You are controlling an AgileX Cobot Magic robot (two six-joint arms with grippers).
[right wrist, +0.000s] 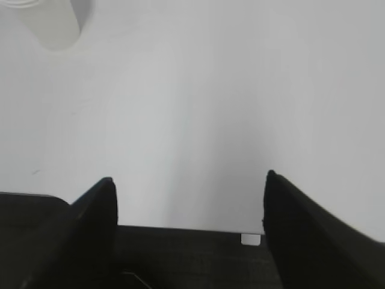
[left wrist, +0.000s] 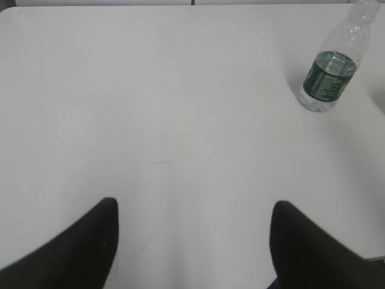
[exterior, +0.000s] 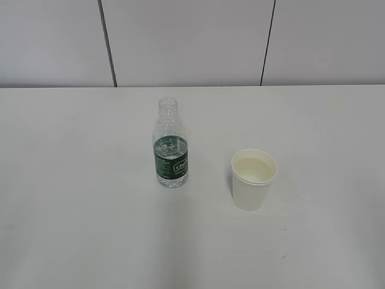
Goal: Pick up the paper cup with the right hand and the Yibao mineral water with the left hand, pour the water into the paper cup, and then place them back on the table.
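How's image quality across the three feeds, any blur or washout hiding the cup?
Exterior view: even light, soft shadows, paper cup and bottle sharp. Left wrist view: bottle clear; left gripper fingers dark and blurred. Right wrist view: cup washed out against the white table, cropped at the top edge.

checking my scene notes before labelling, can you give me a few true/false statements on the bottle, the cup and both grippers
1. The Yibao mineral water stands upright on the table. True.
2. The bottle has its cap screwed on. False: its neck is open, no cap.
3. The paper cup lies tipped on its side. False: it stands upright, to the right of the bottle in the exterior view.
4. The left gripper is open and holds nothing. True.
5. The right gripper is clamped on the cup. False: it is open, with the cup far off at the top left of its view.
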